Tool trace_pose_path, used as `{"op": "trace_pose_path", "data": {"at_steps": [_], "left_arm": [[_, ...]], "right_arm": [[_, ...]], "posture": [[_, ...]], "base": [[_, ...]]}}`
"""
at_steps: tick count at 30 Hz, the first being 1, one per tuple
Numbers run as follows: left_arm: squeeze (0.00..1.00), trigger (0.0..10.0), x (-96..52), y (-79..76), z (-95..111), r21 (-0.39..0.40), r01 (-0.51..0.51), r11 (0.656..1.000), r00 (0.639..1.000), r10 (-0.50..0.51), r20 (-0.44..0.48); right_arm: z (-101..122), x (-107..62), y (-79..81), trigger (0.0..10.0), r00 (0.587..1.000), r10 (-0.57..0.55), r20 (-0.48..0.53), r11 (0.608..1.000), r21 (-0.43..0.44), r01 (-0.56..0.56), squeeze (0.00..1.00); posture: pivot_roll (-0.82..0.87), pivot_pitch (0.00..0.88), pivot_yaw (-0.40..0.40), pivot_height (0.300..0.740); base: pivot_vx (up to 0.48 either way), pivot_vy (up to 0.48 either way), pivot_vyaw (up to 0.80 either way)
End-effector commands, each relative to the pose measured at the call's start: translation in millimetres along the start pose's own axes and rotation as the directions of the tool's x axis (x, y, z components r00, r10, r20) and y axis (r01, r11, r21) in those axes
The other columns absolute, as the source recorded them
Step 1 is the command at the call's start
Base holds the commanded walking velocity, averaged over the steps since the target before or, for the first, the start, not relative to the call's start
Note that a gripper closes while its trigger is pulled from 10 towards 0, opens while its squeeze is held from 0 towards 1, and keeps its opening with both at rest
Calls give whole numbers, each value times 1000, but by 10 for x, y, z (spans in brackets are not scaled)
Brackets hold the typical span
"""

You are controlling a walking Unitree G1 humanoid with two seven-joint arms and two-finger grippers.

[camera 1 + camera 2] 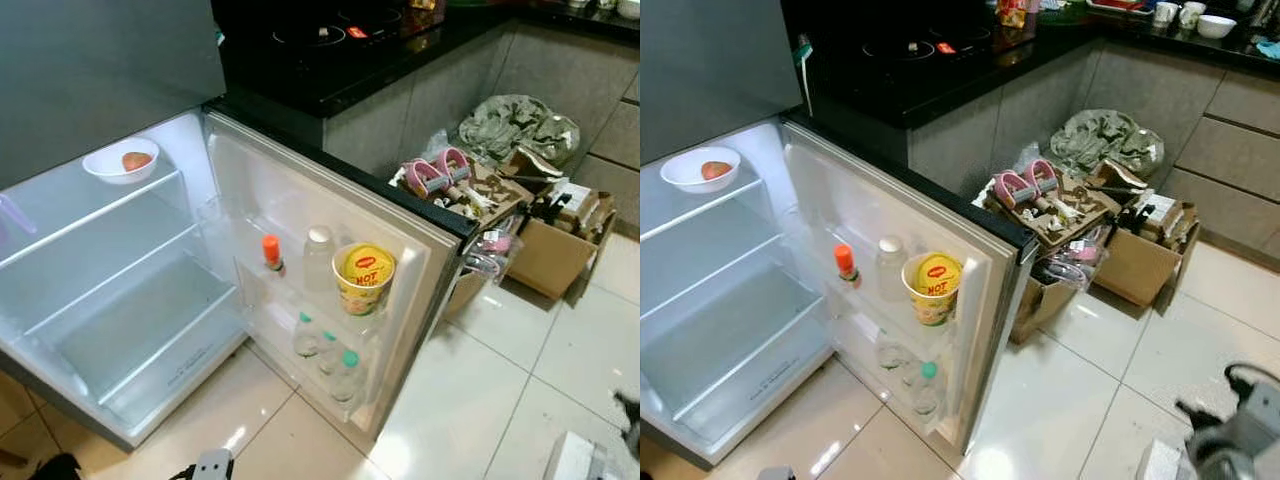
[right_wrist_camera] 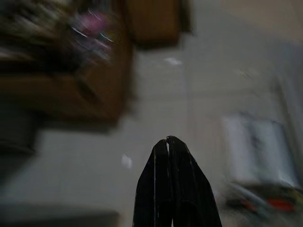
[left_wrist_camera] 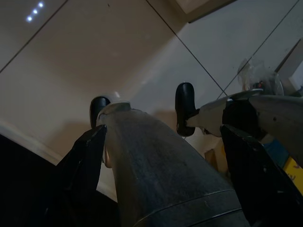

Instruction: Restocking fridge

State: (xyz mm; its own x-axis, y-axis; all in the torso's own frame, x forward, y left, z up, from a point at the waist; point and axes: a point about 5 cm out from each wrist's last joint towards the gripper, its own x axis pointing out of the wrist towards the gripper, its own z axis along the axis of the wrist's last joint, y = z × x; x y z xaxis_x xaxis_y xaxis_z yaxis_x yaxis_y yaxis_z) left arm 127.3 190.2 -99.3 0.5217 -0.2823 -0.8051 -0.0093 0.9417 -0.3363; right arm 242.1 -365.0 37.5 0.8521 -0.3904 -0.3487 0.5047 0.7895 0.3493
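Below both hands: pale tiled floor (image 1: 470,400). Left hand (image 3: 142,111) fingers spread open, holding nothing; grey object below (image 3: 156,175), identity unclear. Right hand (image 2: 166,140) fingertips pressed together, holding nothing, view blurred. Ahead of hands: fridge (image 1: 110,300) open, shelves mostly bare; white bowl (image 1: 120,160) with reddish fruit on top shelf. Door rack holds yellow noodle cup (image 1: 364,277), orange-capped bottle (image 1: 272,253), clear bottle (image 1: 318,258); water bottles (image 1: 330,360) in rack underneath. Cardboard boxes (image 1: 545,250) near right hand, beside bench (image 1: 340,60).
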Motion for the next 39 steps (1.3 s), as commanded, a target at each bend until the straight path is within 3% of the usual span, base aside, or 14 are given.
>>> {"op": "trace_pose_path", "data": {"at_steps": [1, 8, 9, 10, 13, 16, 19, 20, 24, 27, 28, 32, 35, 39], "left_arm": [[0, 10000, -42, 35, -134, -14, -12, 1000, 999, 11, -49], [0, 10000, -43, 50, -104, -7, -12, 1000, 999, 12, -43], [0, 10000, -38, 44, -96, -4, -9, 1000, 999, 9, -42], [0, 10000, -38, 44, -96, -4, -9, 1000, 999, 9, -42], [0, 10000, -35, 37, -97, -2, -7, 1000, 999, 7, -43], [0, 10000, -34, 33, -100, -1, -5, 1000, 999, 4, -44], [0, 10000, -33, 31, -100, 0, -4, 1000, 999, 4, -45], [0, 10000, -33, 31, -100, 0, -4, 1000, 999, 4, -45], [0, 10000, -32, 32, -94, 2, -3, 1000, 999, 3, -45], [0, 10000, -33, 36, -92, 3, -3, 1000, 999, 3, -46], [0, 10000, -34, 38, -89, 4, -3, 1000, 999, 3, -46], [0, 10000, -33, 39, -84, 3, -3, 1000, 999, 4, -45], [0, 10000, -29, 36, -75, 2, -4, 1000, 999, 4, -42], [0, 10000, -22, 23, -75, 0, -2, 1000, 999, 2, -41]], "right_arm": [[101, 41, 101, 10000, 996, 67, 50, 997, 20, -68, 0], [212, 156, 574, 10000, 936, 344, 72, 938, 27, -346, 0], [167, 167, 909, 10000, 835, 550, 15, 835, 4, -550, 0], [167, 167, 909, 10000, 835, 550, 15, 835, 4, -550, 0], [93, 133, 1142, 10000, 719, 693, -52, 719, -16, -695, 0], [-39, 30, 1426, 10000, 505, 849, -159, 509, -16, -861, 0], [-115, -44, 1545, 10000, 383, 896, -225, 389, -20, -921, 0], [-115, -44, 1545, 10000, 383, 896, -225, 389, -20, -921, 0], [-141, -201, 1722, 10000, 139, 946, -294, 152, 23, -988, 0], [-152, -272, 1787, 10000, 56, 948, -313, 74, 46, -996, 0], [-191, -366, 1860, 10000, -31, 943, -332, -6, 77, -997, 0], [-250, -445, 1931, 10000, -88, 932, -352, -58, 95, -994, 0], [-344, -625, 2087, 10000, -202, 912, -358, -159, 147, -976, 0], [-402, -691, 2136, 10000, -236, 903, -360, -188, 163, -969, 0]], "posture": [[-50, 79, -27, 740], [-49, 75, -25, 740], [-47, 73, -27, 740], [-47, 73, -27, 740], [-49, 71, -28, 740], [-51, 72, -26, 740], [-51, 73, -25, 740], [-51, 73, -25, 740], [-57, 79, -17, 740], [-59, 79, -17, 740], [-59, 79, -17, 740], [-60, 78, -17, 740], [-62, 80, -21, 740], [-60, 80, -23, 740]], "base": [[0, 0, 0], [0, 0, 0], [0, 0, 0], [0, 0, 0], [0, 0, 0], [0, 0, 0], [0, 0, 0], [0, 0, 0], [0, 0, 0], [0, 0, 0], [0, 0, 0], [0, 0, 0], [0, 0, 0], [0, 0, 0]]}}
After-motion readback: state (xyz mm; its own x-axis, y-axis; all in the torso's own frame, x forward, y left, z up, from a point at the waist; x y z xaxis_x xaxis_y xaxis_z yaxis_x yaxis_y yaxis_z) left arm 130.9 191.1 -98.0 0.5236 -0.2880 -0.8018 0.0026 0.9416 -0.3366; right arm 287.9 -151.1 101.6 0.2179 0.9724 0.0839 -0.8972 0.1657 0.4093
